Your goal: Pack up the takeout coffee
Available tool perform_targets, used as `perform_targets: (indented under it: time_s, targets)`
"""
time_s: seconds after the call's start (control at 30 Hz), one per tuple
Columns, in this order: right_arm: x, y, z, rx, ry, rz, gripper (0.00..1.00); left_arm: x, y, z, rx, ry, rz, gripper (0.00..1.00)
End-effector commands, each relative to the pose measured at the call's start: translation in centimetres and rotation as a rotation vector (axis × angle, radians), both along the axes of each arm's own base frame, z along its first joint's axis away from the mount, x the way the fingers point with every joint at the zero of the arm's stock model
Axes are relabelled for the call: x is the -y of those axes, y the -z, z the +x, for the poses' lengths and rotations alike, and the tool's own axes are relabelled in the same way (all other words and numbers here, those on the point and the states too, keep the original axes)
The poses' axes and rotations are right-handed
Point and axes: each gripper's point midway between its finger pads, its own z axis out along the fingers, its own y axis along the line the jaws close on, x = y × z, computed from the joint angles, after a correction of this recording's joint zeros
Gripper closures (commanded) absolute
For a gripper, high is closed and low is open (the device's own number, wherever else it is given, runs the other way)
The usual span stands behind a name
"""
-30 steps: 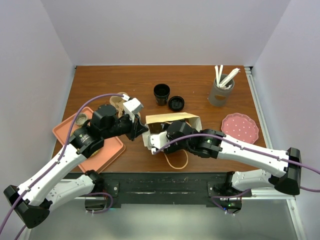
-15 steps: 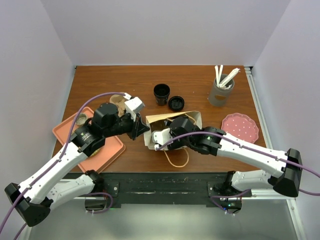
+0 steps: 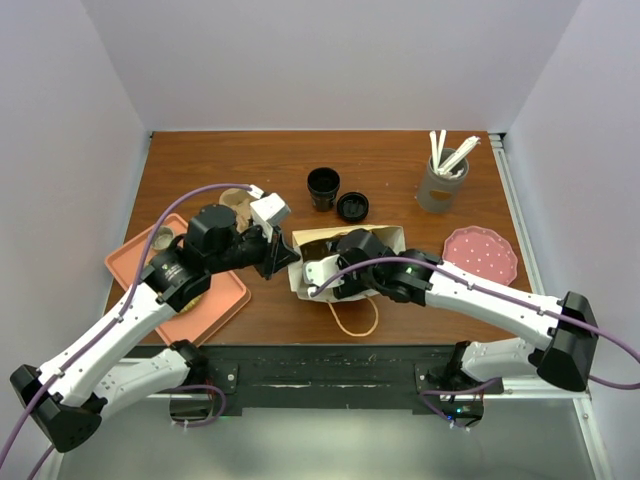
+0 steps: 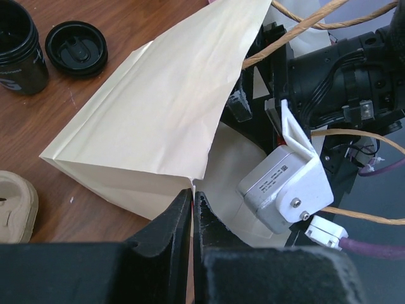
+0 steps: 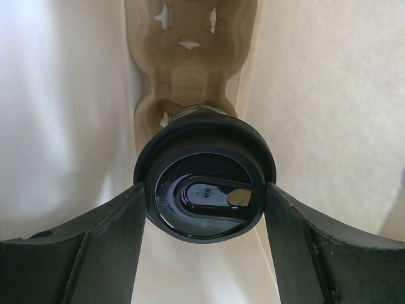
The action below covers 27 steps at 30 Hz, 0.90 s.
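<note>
Tabletop: brown wooden table (image 3: pixel 400 160); cream paper bag (image 4: pixel 158 114) standing upright.
Left gripper (image 4: pixel 192 212): pressed together on the bag's edge.
Right gripper (image 5: pixel 204 199): pinching black lidded takeout coffee cup (image 5: pixel 204 171) inside bag.
Relation: brown moulded pulp carrier (image 5: pixel 190 63) straight ahead along the cup's axis.

Small black takeout coffee (image 5: pixel 205 180), seen straight down onto its lid from the right wrist camera. The lid is round, glossy black plastic with a raised rim, a sunken oval panel and a small pale sip tab toward the right. The cup body beneath is almost wholly hidden. It sits inside a cream paper bag (image 5: pixel 316 95), clasped at the lid's two sides by the right pincer (image 5: pixel 204 193). Its base appears to meet a brown pulp cup carrier (image 5: pixel 190 63), though contact is unclear.
</note>
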Motion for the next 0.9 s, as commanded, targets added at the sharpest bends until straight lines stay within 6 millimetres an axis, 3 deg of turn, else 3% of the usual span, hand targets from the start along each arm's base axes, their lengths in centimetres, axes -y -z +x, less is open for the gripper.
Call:
perform_targets:
  time_s: [0.0,0.4,0.87]
  targets:
    - [-0.7,0.1,0.7,0.012,-0.021,0.032,0.52,0.9,-3.2,0.1,0.081,0.042,-0.064,0.91]
    - [0.1,0.7,2.7,0.019,0.023,0.051,0.52,1.2,-3.0,0.4,0.071,0.043,-0.072,0.91]
    - [0.1,2.0,2.5,0.008,-0.001,0.043,0.52,2.0,-3.9,1.1,0.087,0.05,-0.092,0.91]
